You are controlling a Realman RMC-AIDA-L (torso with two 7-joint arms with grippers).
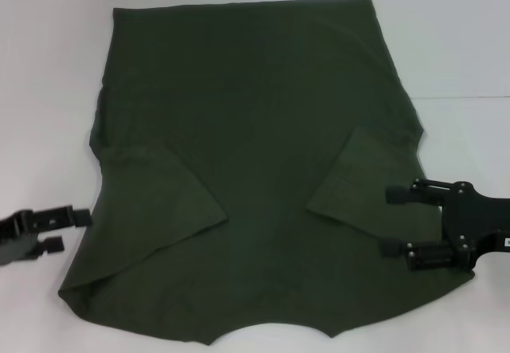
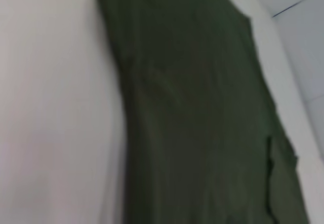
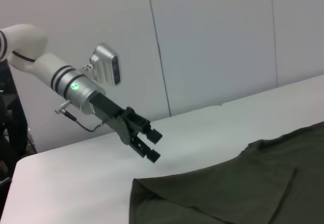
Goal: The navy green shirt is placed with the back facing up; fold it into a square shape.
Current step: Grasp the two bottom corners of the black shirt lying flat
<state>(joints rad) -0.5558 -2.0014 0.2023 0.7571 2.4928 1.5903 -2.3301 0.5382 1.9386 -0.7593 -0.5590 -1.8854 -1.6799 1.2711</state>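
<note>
Shirt count: one navy green shirt, spread flat on the white tabletop, plain side up, no lettering readable. Long axis runs away from the robot; both sleeves are folded inward over the body. Left end effector hovers just beside the shirt's near-left edge, fingers apart, empty. Right end effector sits above the near-right edge, fingers apart, holding nothing.

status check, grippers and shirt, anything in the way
Left gripper open, off shirt's left edge. Right gripper open over right side. Navy green shirt flat, sleeves folded in. Nothing blocking.
</note>
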